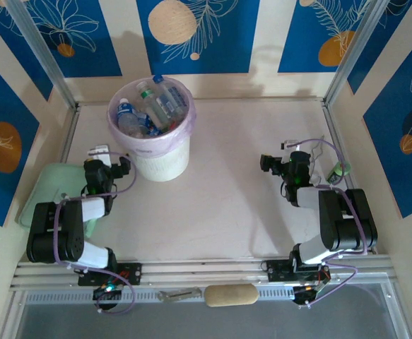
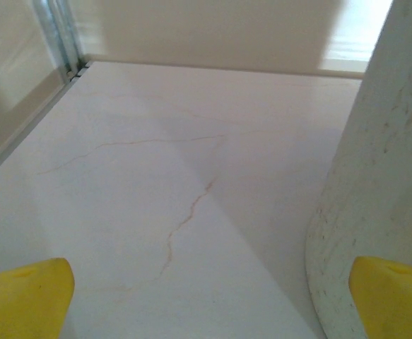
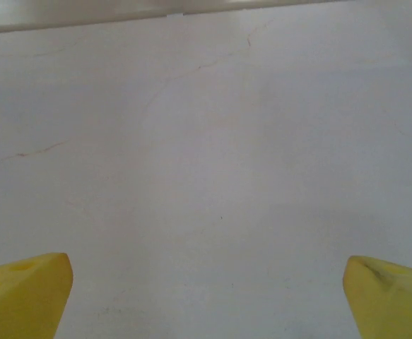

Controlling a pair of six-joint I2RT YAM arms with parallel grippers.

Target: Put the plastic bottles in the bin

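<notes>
Plastic bottles (image 1: 152,106) lay heaped in the bin (image 1: 160,162), just right of the left claw (image 2: 209,300). Both it and the right claw (image 3: 206,296) gaped wide, empty. A small green thing (image 1: 340,169) beside the right arm was too blurred to name.

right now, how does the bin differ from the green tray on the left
Shape: the bin is a round upright white bucket; the pale green tray is flat and low.
Contents: the bin holds the plastic bottles inside a lilac liner; no bottle shows on the tray.
Place: the bin stands on the table; the tray lies at the left edge, partly under the left arm.
Both sit on the left side.
</notes>
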